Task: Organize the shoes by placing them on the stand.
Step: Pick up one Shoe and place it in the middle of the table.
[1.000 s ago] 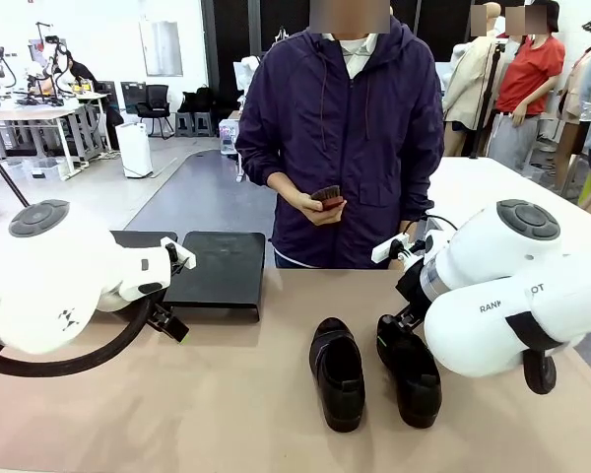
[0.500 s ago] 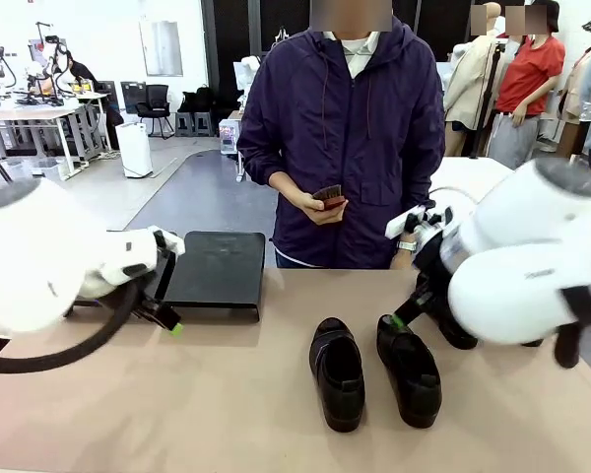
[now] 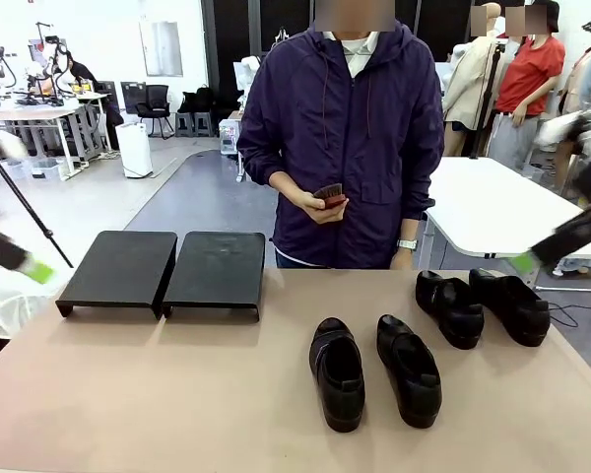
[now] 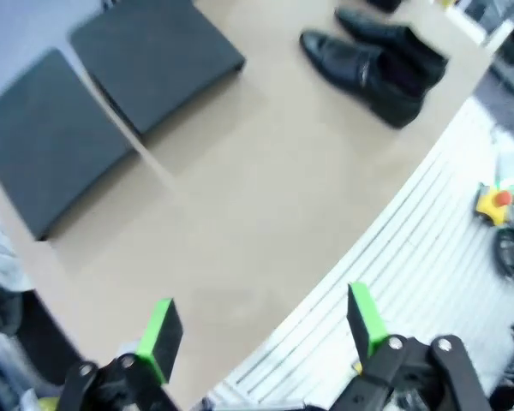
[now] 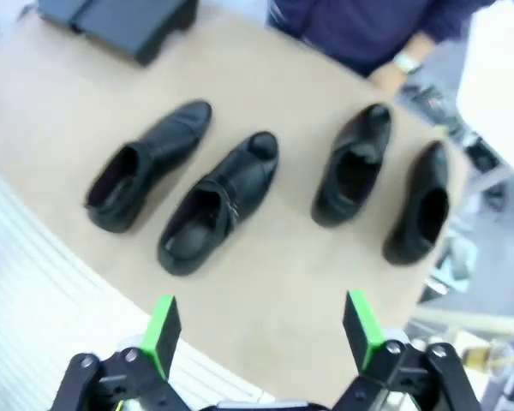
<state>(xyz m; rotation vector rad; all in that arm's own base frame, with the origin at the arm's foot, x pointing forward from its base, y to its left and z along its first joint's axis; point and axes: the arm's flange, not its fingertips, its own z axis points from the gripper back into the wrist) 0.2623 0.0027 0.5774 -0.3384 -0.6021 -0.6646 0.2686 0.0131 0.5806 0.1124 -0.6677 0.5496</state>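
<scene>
- Four black shoes (image 5: pixel 218 201) lie on a tan table (image 3: pixel 177 394). None is on the stand (image 3: pixel 215 268).
- The stand is two flat black panels side by side. It sits at the table's far left, mostly to the left of the person (image 3: pixel 345 138).
- The near pair (image 3: pixel 337 372) lies around the middle of the table. The two shoes are close together without touching, and each runs roughly from the robot's side toward the far side.
- The far pair (image 3: pixel 512 304) lies at the far right of the table, well apart from the stand. These two shoes are also side by side and angled slightly.
- The left gripper (image 4: pixel 263 321) hangs high over the table's near edge. Its green pads (image 4: pixel 163 330) stand wide apart with nothing between them.
- In the left wrist view, the stand is at the upper left. Two shoes are at the top right, and bare tabletop lies between them and the stand.
- The right gripper (image 5: pixel 260 325) is also raised above the near edge. Its fingers are spread wide and hold nothing.
- The right wrist view looks down on all four shoes in a loose row. A corner of the stand shows at the top left.
- In the front view, both arms are motion-blurred streaks at the picture's left and right edges, clear of the shoes.
- The person stands at the far side in a dark purple jacket. One hand (image 3: pixel 310 205) is at waist height, holding a small dark object (image 3: pixel 327 195).
- A white ribbed surface (image 4: pixel 411 257) lies below the table's near edge. A yellow box with a red button (image 4: pixel 494 203) sits on it.
</scene>
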